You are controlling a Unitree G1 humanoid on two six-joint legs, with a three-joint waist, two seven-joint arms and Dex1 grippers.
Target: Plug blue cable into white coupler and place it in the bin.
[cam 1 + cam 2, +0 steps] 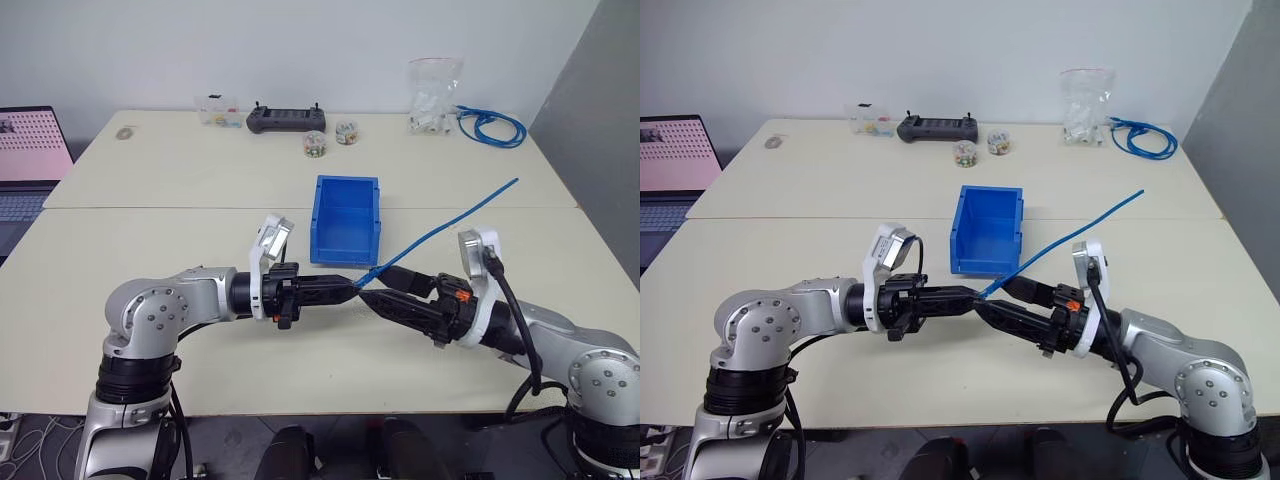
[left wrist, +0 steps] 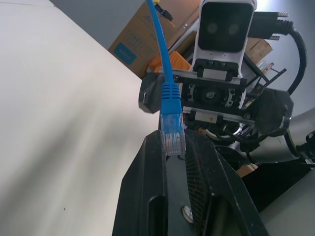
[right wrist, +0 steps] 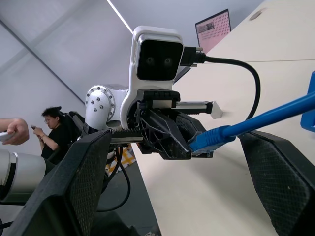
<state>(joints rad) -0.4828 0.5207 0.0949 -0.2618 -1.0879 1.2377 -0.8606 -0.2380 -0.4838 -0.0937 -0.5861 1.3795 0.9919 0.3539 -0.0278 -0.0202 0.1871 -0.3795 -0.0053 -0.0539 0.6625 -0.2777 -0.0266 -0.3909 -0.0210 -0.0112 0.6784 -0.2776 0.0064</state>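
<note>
My left gripper [image 1: 352,287] is shut on the clear plug end of the blue cable [image 1: 440,232], held level above the table in front of the bin [image 1: 341,254]. The left wrist view has the plug [image 2: 172,140] pinched between the two fingertips. From there the cable rises up and away to the right, its far end free in the air. My right gripper [image 1: 374,289] faces the left one tip to tip, open, its fingers [image 3: 275,167] on either side of the plug with nothing gripped. The white coupler is hidden. The blue bin stands just behind both grippers.
At the table's back edge lie a black controller [image 1: 286,119], two small jars [image 1: 314,143], a clear bag of white parts [image 1: 434,95] and a coiled blue cable [image 1: 492,127]. A laptop [image 1: 30,160] stands at far left. A person [image 3: 54,123] sits off to the side.
</note>
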